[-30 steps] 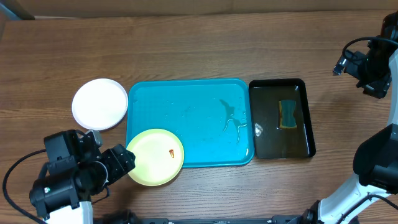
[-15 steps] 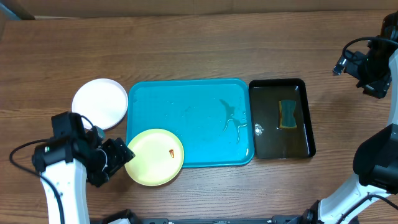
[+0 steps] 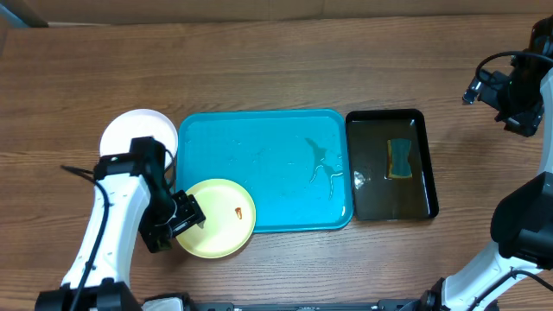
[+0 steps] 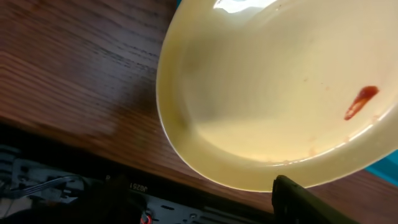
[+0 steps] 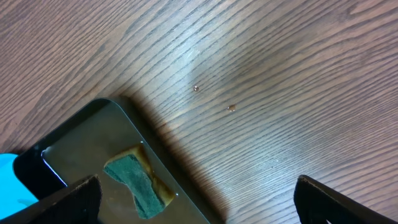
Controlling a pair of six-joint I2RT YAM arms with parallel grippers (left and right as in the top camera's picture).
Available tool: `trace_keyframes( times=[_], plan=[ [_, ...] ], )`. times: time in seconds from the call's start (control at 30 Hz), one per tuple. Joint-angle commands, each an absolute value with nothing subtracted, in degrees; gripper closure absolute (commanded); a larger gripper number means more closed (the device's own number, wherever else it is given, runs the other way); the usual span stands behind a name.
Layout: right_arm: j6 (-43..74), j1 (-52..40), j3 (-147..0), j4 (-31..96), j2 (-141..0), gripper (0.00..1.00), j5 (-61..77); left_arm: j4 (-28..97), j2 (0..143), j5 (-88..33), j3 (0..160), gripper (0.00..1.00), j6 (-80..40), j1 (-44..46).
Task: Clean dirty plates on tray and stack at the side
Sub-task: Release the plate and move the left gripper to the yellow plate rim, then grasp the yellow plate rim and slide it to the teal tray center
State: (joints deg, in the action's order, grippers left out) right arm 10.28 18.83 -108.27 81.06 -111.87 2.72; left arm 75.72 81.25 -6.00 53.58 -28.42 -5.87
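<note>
Pale yellow-green plate (image 3: 220,216), round and glossy, is bearing one small orange-brown smear (image 3: 237,211) and overhanging the front-left corner of the turquoise tray (image 3: 259,147), near the front edge of the table (image 3: 259,52). Left gripper (image 3: 186,214) is sitting at its rim, mostly open; right gripper (image 5: 198,202) is gaping wide, empty.

Tray (image 3: 259,147): turquoise-blue.
Front plate (image 3: 212,229): pale yellow-green, marked by an orange-red smear (image 3: 238,211).
Left plate (image 3: 121,136): white.
Narrow tray (image 3: 389,112): black.
Sponge (image 3: 399,159): green, edged in yellow-brown.
Table (image 3: 259,60): brown, streaked with wood grain.
</note>
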Motion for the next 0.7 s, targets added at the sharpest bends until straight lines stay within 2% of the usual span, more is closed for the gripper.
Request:
trace_keyframes(
  times=[0.0, 0.13, 0.33, 0.6, 0.67],
  plan=[
    [10.31, 19.09, -109.06, 80.9, -111.07, 0.0, 2.61, 75.7, 82.08, 0.38, 53.08, 0.07, -34.2, -5.74],
    [10.31, 19.09, -109.06, 80.88, -111.07, 0.0, 2.61, 73.95, 82.08, 5.19, 52.86, 0.11, -38.76, -5.76],
    [10.31, 19.09, -109.06, 80.88, -111.07, 0.0, 2.61, 70.54, 82.13, 4.03, 50.87, 0.18, -39.7, -5.76],
    [10.31, 19.09, -109.06, 80.88, -111.07, 0.0, 2.61, 61.93, 82.13, 2.02, 42.44, 0.21, -39.68, -5.69],
    [10.31, 19.09, -109.06, 80.9, -111.07, 0.0, 2.61, 59.13, 82.13, 0.49, 40.45, 0.33, -39.64, -5.69]
  ],
)
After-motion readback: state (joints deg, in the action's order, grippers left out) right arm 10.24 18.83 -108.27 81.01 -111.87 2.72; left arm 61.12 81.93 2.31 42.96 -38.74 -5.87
